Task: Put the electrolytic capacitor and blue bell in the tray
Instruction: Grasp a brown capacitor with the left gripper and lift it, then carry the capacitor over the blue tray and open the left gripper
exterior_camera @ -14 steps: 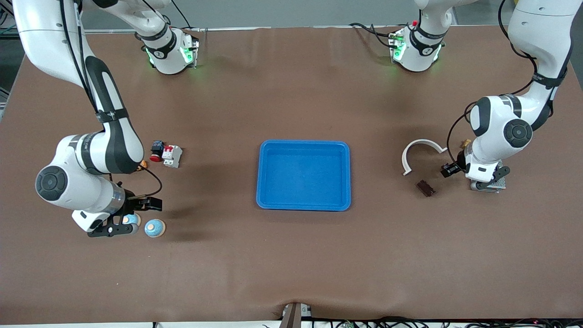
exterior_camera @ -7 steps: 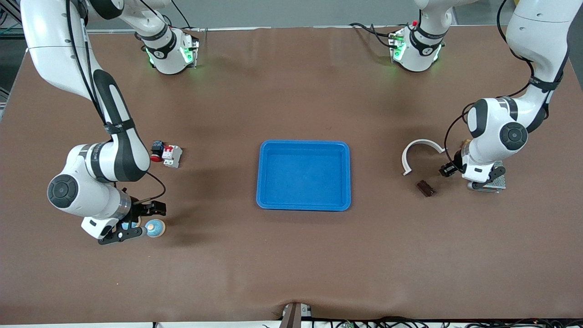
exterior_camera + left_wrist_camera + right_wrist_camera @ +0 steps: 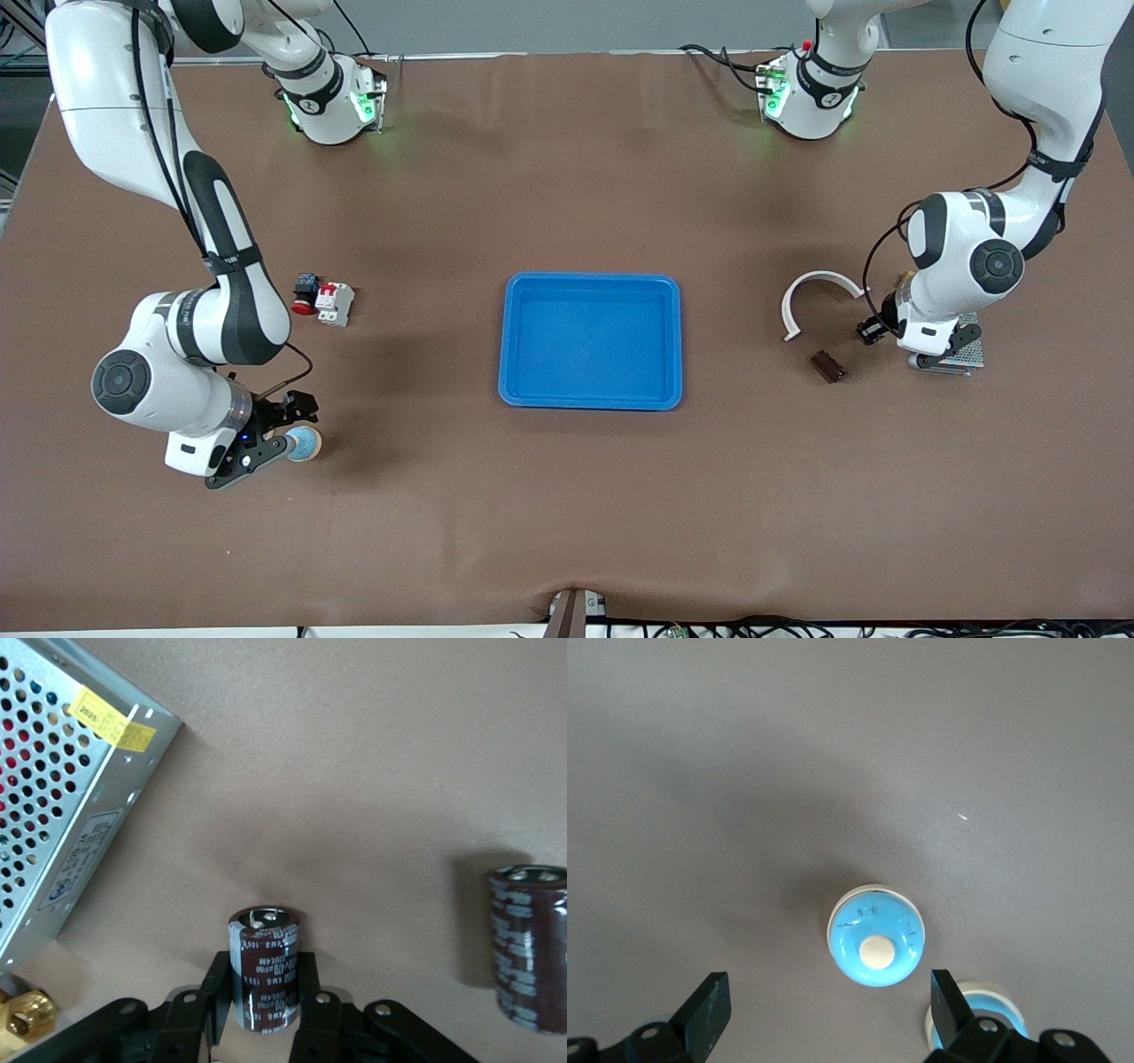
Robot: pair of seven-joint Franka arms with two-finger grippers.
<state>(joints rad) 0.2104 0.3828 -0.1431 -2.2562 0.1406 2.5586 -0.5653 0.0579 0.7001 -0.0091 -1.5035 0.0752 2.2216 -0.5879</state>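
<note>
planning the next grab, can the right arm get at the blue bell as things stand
Probably yes. The right gripper hangs open just above the blue bell, which stands upright on bare table. A second bell sits close beside one finger and might get nudged.

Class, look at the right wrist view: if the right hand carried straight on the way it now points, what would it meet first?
Most likely the blue bell. The right hand is open, its fingers either side of the bell's line, so it would probably meet the bell's top, then the table. Depth is hard to judge.
</note>
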